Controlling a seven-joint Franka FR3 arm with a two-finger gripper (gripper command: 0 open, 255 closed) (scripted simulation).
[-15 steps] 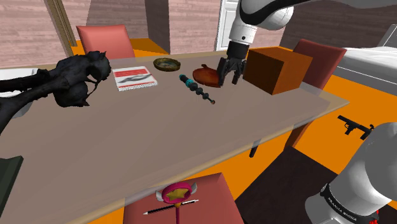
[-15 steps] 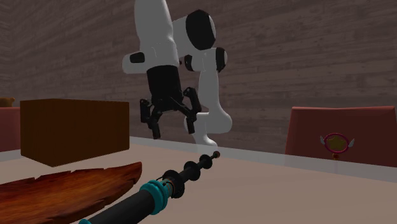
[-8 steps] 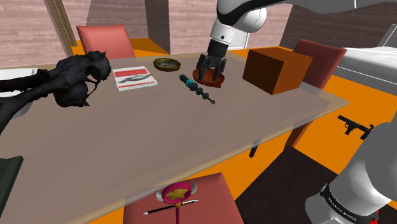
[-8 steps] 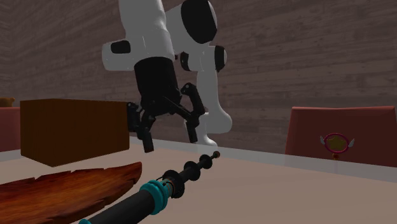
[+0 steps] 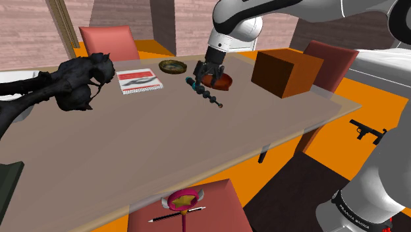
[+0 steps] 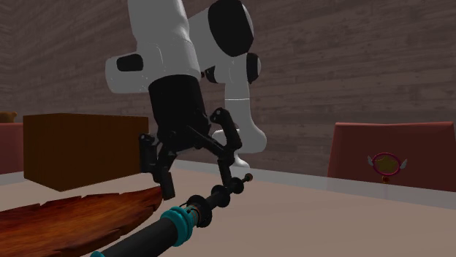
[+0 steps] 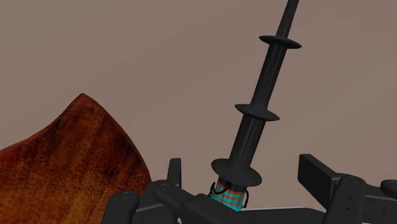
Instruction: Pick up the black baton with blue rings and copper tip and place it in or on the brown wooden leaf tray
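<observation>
The black baton (image 5: 205, 94) lies flat on the table, with teal rings (image 6: 180, 223) near its thick end and a thin ridged shaft (image 7: 255, 125). The brown leaf-shaped tray (image 5: 224, 81) rests right beside it, on the shoulder view's right. My black gripper (image 5: 201, 72) hangs open just above the baton's ringed part. The shaft runs between the spread fingers (image 6: 166, 185), and neither one touches it. In the wrist view the gripper (image 7: 245, 176) straddles the baton, with the tray's edge next to one finger.
An orange-brown box (image 5: 286, 71) stands on the table (image 5: 164, 145) past the tray. A black creature figure (image 5: 79, 82), a fringed cloth and a small bowl (image 5: 172, 66) sit toward the shoulder view's left. A chair with a pink wand (image 5: 184, 201) is at the near edge.
The gripper has swung from beside the box toward the shoulder view's left, passed over the tray and come down over the baton. It stays open. The baton has not moved.
</observation>
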